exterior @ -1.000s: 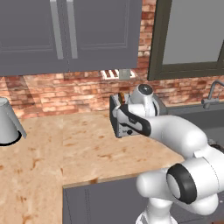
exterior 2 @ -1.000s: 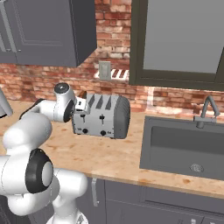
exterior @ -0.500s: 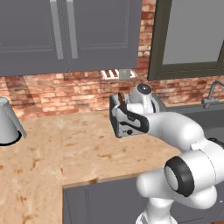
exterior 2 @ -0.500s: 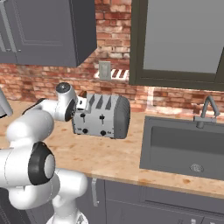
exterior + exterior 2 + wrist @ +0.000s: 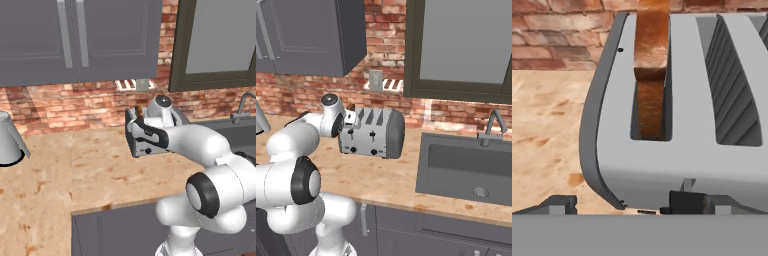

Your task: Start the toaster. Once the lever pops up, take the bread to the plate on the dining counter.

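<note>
Toaster (image 5: pixel 662 165): smooth matt silver-grey body, looks like brushed metal; darker matt end panels; ribbed slot walls. Bread (image 5: pixel 652 60): rough, grainy brown crust. Counter (image 5: pixel 90 170): polished mottled tan stone look. Wall (image 5: pixel 316 92): rough red brick. Cabinets (image 5: pixel 75 40): matt grey, smooth

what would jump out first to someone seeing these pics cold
Probably the bread, a brown slice standing in one slot of the silver toaster while the slot beside it is bare. Next comes the big white arm reaching to the toaster's end, its open gripper right above the toaster. The setting follows: a tan mottled counter against a red brick wall, with a dark sink to the toaster's right.
</note>
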You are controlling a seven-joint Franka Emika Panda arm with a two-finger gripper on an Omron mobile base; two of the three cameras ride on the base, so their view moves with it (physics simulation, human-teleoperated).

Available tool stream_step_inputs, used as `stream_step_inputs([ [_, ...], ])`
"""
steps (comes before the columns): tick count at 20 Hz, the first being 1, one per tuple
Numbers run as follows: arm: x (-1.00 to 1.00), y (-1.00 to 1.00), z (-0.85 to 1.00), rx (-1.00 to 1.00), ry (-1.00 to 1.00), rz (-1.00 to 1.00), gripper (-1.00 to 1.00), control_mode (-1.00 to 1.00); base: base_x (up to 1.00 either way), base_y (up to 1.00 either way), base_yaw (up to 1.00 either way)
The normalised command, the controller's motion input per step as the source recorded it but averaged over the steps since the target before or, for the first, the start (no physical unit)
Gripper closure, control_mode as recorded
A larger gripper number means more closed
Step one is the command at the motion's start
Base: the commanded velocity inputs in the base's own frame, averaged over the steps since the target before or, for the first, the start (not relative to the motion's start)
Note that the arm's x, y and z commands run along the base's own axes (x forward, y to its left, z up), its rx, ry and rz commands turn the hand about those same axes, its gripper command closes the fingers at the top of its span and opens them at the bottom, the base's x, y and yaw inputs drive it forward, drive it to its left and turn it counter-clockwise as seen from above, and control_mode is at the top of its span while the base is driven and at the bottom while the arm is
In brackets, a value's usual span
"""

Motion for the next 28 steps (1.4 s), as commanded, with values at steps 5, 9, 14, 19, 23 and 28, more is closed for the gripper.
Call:
stream_step_inputs([
  [5,0.00,0.00,-0.03,0.00,0.00,0.00,-1.00,-1.00,0.00,0.00,0.00],
  [9,0.00,0.00,-0.06,0.00,0.00,0.00,-1.00,-1.00,0.00,0.00,0.00],
  [14,0.00,0.00,-0.10,0.00,0.00,0.00,-1.00,-1.00,0.00,0.00,0.00],
  [19,0.00,0.00,-0.21,0.00,0.00,0.00,-1.00,-1.00,0.00,0.00,0.00],
  [23,0.00,0.00,-0.17,0.00,0.00,0.00,-1.00,-1.00,0.00,0.00,0.00],
  [28,0.00,0.00,-0.21,0.00,0.00,0.00,-1.00,-1.00,0.00,0.00,0.00],
])
